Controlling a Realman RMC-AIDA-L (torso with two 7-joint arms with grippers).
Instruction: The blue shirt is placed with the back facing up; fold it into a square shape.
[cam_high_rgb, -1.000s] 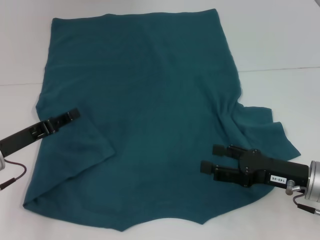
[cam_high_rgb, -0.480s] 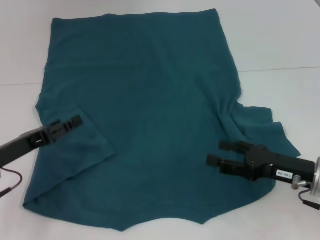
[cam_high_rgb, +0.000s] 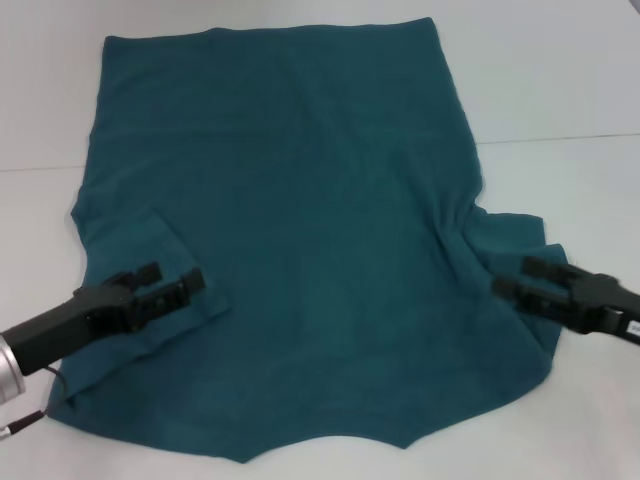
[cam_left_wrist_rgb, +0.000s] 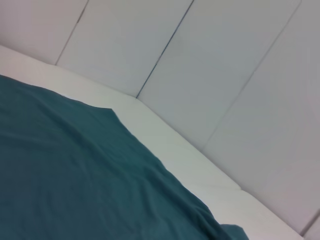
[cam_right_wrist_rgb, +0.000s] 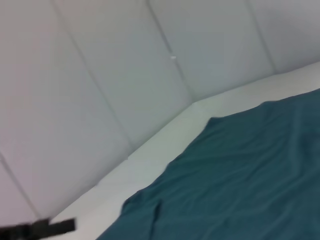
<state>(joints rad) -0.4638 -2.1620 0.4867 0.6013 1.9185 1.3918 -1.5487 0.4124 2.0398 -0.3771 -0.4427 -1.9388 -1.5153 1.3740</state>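
I see the large dark teal-blue fabric shirt spread flat on the white worktop, plain side up. My left gripper sits over its folded-in left sleeve, fingers wide apart, holding nothing. My right gripper hovers at the rumpled right sleeve, fingers wide apart, empty.

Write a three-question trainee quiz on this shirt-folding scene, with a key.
1. True or false: the shirt shows lettering.
2. Which sleeve is folded onto the body? A. the one by the left gripper B. the one by the right gripper C. neither
3. Fill in: both grippers sit over the shirt's ____ end, nearest the robot.

Key: 1. False, the visible side is plain. 2. A. 3. Collar.
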